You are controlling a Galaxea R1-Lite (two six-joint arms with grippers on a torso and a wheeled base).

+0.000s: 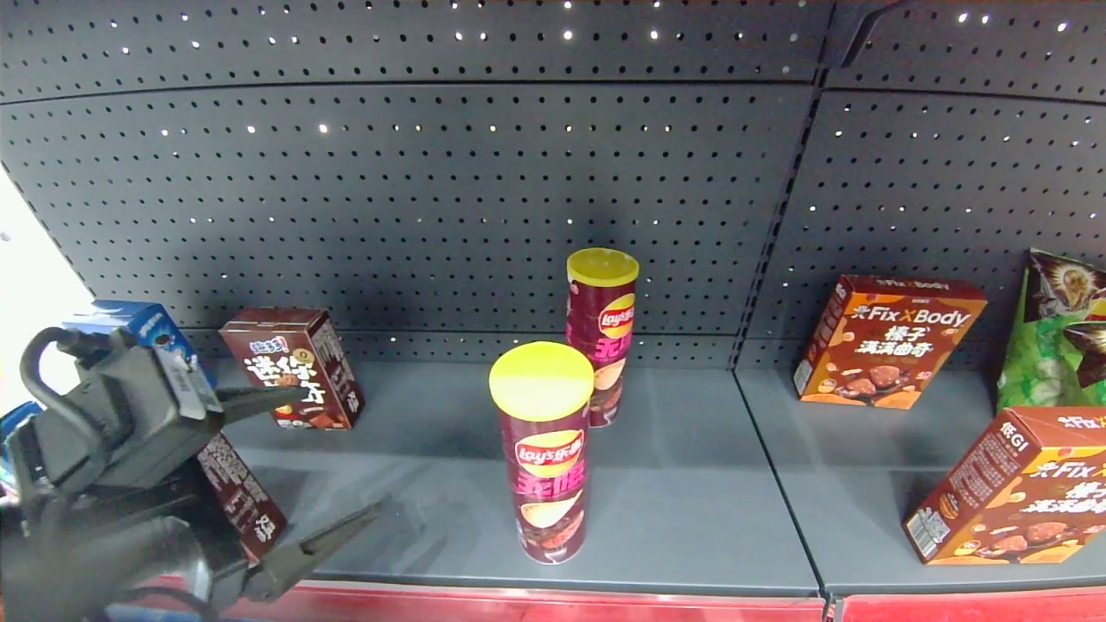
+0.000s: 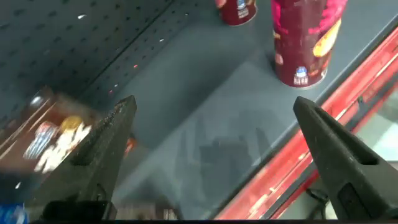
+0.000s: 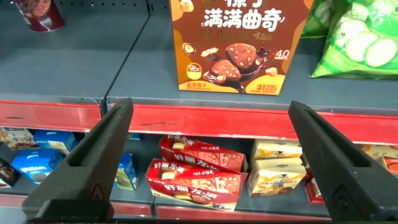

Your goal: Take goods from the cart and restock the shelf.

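Chip can (image 1: 544,453) upright near the front edge of the shelf (image 1: 691,484) — second chip can (image 1: 601,337) upright behind it, by the back panel | left gripper (image 1: 339,451) at near left, fingers spread wide, empty, brown box (image 1: 298,367) beyond it | right gripper (image 3: 211,104) — fingers apart, holding nothing, facing orange box (image 3: 239,43) on the right

The left arm (image 1: 112,518), at 8 o'clock in the head view, is matte black and rounded. Its wrist block (image 1: 130,415) is boxy and dark grey, with a white label (image 1: 186,380) at its 2 o'clock corner and a black cable (image 1: 28,363) looping off at 10 o'clock. The left gripper (image 1: 341,451) has long black fingers (image 1: 259,399) tapering to points. The right gripper (image 3: 211,104) has the same wedge shape.
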